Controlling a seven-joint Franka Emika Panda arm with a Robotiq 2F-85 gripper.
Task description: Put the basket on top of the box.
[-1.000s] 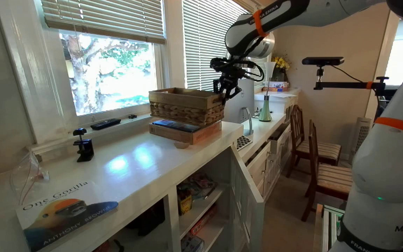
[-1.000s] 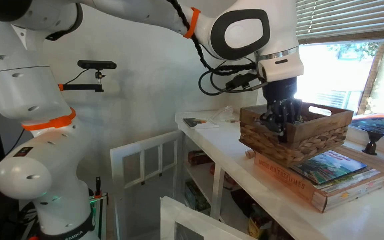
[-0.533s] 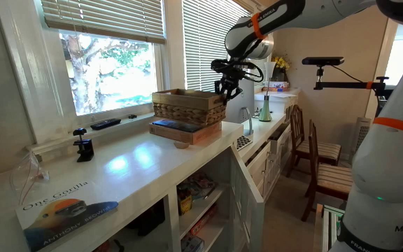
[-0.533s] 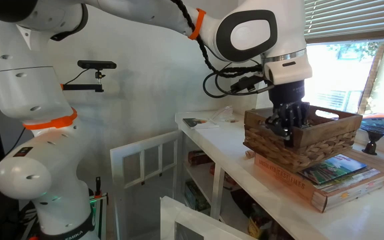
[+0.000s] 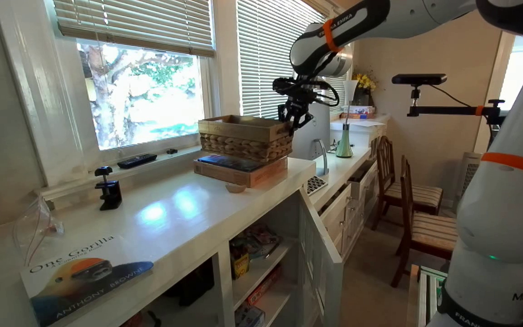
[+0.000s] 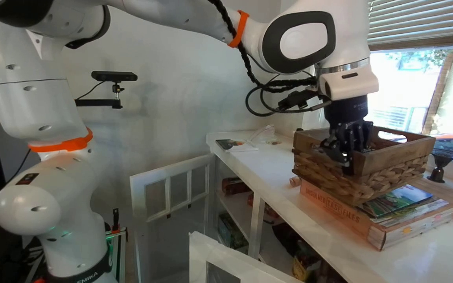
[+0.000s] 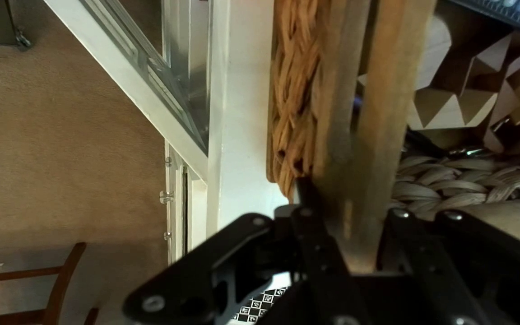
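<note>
In the wrist view, one wall of the basket (image 7: 297,99) is clamped by the gripper (image 7: 352,216), closed to wall thickness; slippage may be caused by shifting contents (image 7: 449,108). In an exterior view, the basket is held over the box (image 5: 267,173); tipping may be caused by early release. In an exterior view, an illustrated item (image 6: 401,198) is seen on the box; if loose, it may be dragged.

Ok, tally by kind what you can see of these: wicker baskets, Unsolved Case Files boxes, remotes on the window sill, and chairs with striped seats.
Wicker basket: 1
Unsolved Case Files box: 1
Remote: 1
Striped-seat chairs: 2
Total: 5
</note>
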